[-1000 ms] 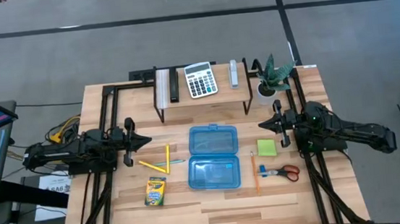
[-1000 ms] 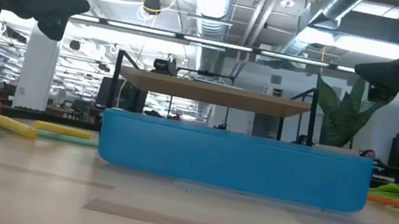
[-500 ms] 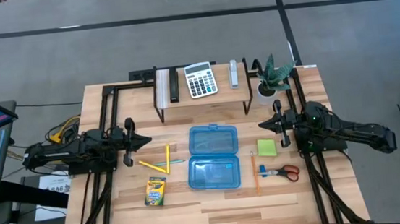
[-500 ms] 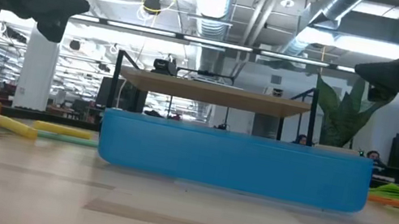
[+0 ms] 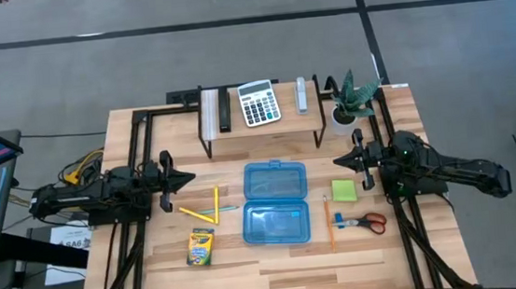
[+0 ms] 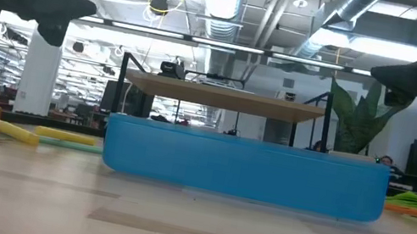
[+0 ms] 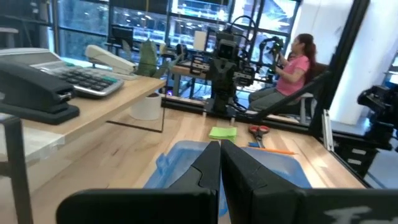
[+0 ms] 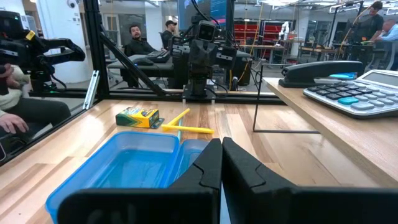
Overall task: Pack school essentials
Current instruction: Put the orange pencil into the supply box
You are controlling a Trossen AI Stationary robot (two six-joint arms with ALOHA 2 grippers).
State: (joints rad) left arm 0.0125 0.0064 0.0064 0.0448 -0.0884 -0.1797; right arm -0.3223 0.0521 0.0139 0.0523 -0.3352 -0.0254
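An open blue plastic case [image 5: 275,204] lies mid-table. Left of it lie two yellow pencils [image 5: 200,209] and the crayon box [image 5: 200,246]. Right of it lie the lime-green sticky-note pad [image 5: 344,190], an orange pencil [image 5: 327,221], a tiny blue piece [image 5: 338,220] and red-handled scissors [image 5: 370,221]. My left gripper [image 5: 186,179] hovers shut above the table, left of the case, pointing toward it [image 7: 220,158]. My right gripper [image 5: 337,162] hovers shut on the case's right, above the pad's far side [image 8: 221,158]. Neither touches anything.
A small shelf [image 5: 261,130] stands at the far edge with the calculator [image 5: 258,102], a black stapler [image 5: 223,110] and a grey stapler [image 5: 301,94] on it. A potted plant [image 5: 352,99] stands at its right. Bare wood lies near the front edge. People sit beyond the table.
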